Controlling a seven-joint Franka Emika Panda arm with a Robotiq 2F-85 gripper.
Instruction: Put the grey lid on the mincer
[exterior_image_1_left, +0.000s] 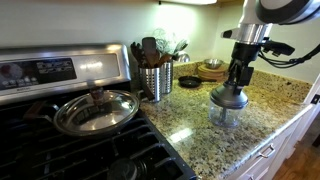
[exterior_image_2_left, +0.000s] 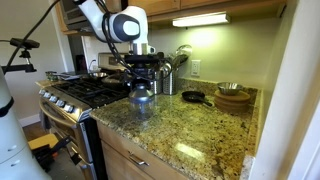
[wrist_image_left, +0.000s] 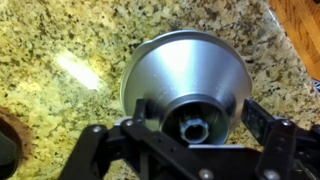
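**Grey lid (exterior_image_1_left: 228, 97) sits on the mincer, pincer spread open above it**

At the far left of an exterior view stands the stove (exterior_image_1_left: 40, 70), with a glass pan lid (exterior_image_1_left: 97, 108) resting on a pan over its burners. Just right of the stove, a ribbed steel utensil holder (exterior_image_1_left: 155, 80) full of tools stands at the back of the speckled granite worktop (exterior_image_1_left: 185, 120). Further right, near the wall, lie some round wooden boards with a steel bowl on top.

Right of these, close to the front edge of the worktop, stands the mincer (exterior_image_1_left: 226, 114), a small clear cup. The grey lid rests on top of it in both exterior views, well apart from the utensil holder.

The pincer (exterior_image_1_left: 237, 86) hangs directly over the lid, pointing straight down. In the wrist view its fingers (wrist_image_left: 255, 118) stand on either side of the lid's raised central knob (wrist_image_left: 192, 128). There is a gap at each side, so the pincer is open and holds nothing.
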